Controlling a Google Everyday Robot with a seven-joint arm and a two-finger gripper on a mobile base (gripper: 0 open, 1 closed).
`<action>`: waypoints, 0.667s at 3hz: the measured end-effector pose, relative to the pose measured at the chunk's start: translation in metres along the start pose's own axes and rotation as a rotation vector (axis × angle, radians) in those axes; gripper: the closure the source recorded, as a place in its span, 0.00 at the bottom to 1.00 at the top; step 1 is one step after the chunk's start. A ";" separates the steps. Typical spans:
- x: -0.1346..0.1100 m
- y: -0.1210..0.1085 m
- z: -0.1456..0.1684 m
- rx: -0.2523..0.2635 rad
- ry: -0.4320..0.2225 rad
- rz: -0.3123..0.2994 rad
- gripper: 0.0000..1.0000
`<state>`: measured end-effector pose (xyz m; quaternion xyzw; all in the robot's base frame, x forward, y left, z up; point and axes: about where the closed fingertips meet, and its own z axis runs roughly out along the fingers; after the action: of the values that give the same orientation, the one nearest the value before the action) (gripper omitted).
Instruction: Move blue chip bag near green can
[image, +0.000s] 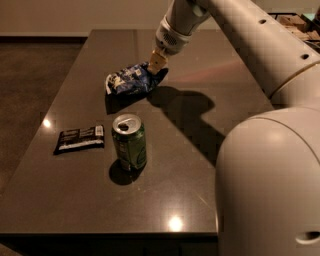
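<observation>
The blue chip bag (127, 80), dark blue with white patches, hangs just above the dark table (165, 200) with its shadow beneath it. My gripper (157, 66) comes down from the upper right and is shut on the bag's right end. The green can (130, 143) stands upright with its silver top open, in front of the bag and about a can's height from it.
A flat black wrapper with white lettering (80, 139) lies left of the can. My arm's large white body (270, 180) fills the right side. Some items (294, 21) stand at the table's far right. The table's front edge is near the bottom.
</observation>
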<state>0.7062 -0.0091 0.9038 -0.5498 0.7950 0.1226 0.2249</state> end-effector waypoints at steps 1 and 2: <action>0.029 0.018 -0.025 -0.015 -0.033 0.001 1.00; 0.051 0.038 -0.046 -0.022 -0.068 0.001 1.00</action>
<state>0.6454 -0.0574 0.9167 -0.5474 0.7858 0.1503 0.2456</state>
